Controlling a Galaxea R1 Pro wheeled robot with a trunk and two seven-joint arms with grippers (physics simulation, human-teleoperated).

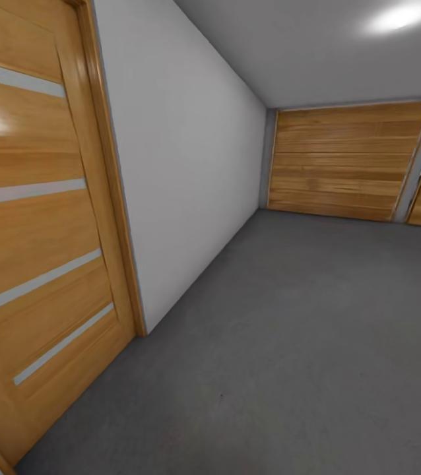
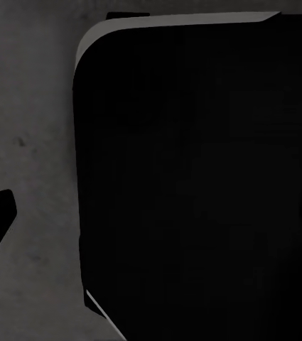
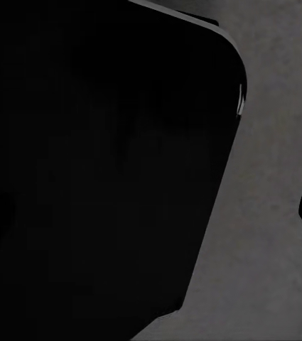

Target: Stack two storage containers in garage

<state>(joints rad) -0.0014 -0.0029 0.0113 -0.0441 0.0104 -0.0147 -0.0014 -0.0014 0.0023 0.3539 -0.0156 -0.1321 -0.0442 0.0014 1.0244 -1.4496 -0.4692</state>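
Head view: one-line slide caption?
Garage: grey floor, white wall, wooden door at left, panel doors ahead.

A door [image 1: 39, 224] stands at left, the wall [image 1: 191, 171] beyond it; the floor [image 1: 290, 343] spreads rightward. Two panel doors [image 1: 346, 161] close the far end.

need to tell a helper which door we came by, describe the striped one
Start at the long white wall running over the grey concrete floor. At its near end stands the wooden door. Unlike the plain planked garage doors at the far end, it carries pale horizontal strips.
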